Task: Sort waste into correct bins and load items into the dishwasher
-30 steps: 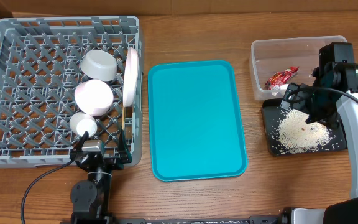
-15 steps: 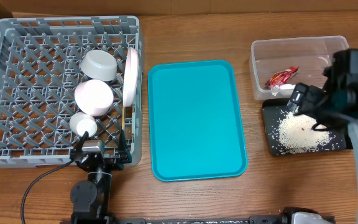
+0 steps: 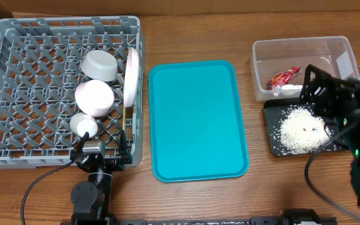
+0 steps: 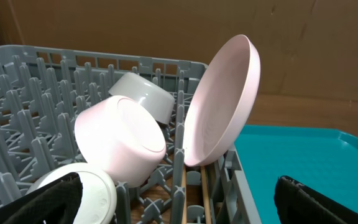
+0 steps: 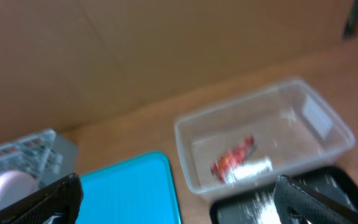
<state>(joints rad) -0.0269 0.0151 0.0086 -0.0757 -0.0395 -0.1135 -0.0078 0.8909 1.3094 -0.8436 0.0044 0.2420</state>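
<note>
Both grippers stand released: the left gripper at the dish rack's near edge, the right gripper over the bins on the right. The red wrapper lies in the clear tub, the rice on the black tray. The plate, grey bowl, pinkish bowl and cup sit in the rack.

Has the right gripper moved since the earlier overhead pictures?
Yes. Against the black tray, the right gripper has drawn back rightward: it was over the rice heap, which now lies uncovered, and the arm crosses the tray's right edge.
</note>
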